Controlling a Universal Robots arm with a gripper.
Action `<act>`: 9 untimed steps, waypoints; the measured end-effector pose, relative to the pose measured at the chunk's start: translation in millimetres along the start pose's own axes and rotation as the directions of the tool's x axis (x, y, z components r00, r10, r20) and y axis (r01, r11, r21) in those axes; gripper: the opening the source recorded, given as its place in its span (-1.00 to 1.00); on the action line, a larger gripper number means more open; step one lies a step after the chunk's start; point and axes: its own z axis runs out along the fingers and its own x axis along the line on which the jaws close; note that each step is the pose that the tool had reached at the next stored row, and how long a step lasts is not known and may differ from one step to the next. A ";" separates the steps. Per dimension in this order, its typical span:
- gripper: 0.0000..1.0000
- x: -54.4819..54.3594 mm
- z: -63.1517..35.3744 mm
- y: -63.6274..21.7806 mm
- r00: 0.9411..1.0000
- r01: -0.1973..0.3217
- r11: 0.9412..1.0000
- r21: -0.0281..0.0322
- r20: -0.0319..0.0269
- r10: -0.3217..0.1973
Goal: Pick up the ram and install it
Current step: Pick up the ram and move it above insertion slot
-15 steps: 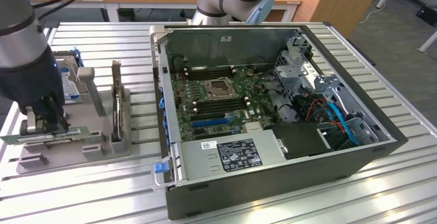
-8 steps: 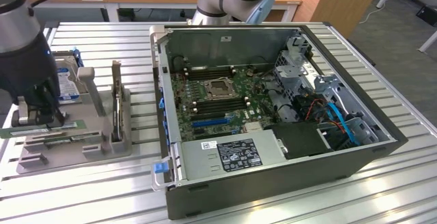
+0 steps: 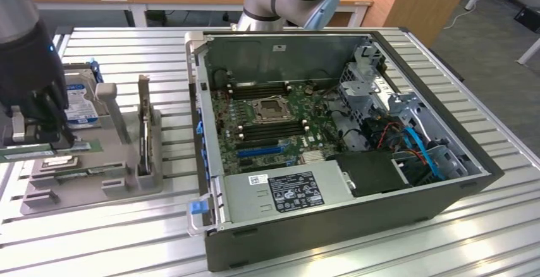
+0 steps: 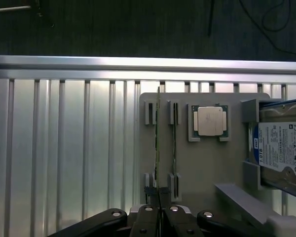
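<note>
The ram [image 4: 158,143] is a thin green stick seen edge-on, and my gripper [image 4: 159,210] is shut on it over the grey holder tray [image 4: 207,168]. In the exterior view the gripper [image 3: 34,143] hangs at the far left, above the tray [image 3: 76,191], with the green ram [image 3: 25,153] showing at its fingers. It looks raised well clear of its slot. The open computer case [image 3: 337,131] lies to the exterior view's right, with its motherboard's dark memory slots [image 3: 270,128] beside the processor socket [image 3: 272,107].
A second green stick [image 4: 173,148] stands in the neighbouring tray slot. The tray also carries a silver processor chip [image 4: 209,121], a blue-labelled hard drive [image 4: 281,148] and an upright expansion card [image 3: 145,125]. All rest on a ribbed aluminium table [image 3: 355,252]; the arm's base [image 3: 287,5] stands behind the case.
</note>
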 end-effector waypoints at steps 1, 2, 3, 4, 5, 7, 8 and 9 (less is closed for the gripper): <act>-0.76 0.0 -2.4 0.1 1.000 0.000 1.000 0.000 0.000 0.000; -0.76 -0.1 -5.0 0.2 1.000 0.000 1.000 0.000 0.000 0.000; -0.76 -0.1 -7.5 0.3 1.000 0.000 1.000 0.000 0.000 0.000; -0.76 -0.2 -10.0 0.5 1.000 0.000 1.000 0.000 0.000 0.000; -0.76 -0.2 -12.5 0.6 1.000 0.000 1.000 0.000 0.000 0.000; -0.76 -0.3 -17.7 0.8 1.000 0.000 1.000 0.000 0.000 0.000; -0.76 -0.3 -20.8 0.9 1.000 0.000 1.000 0.000 0.000 0.000; -0.76 -0.4 -23.2 1.0 1.000 0.000 1.000 0.000 0.000 0.000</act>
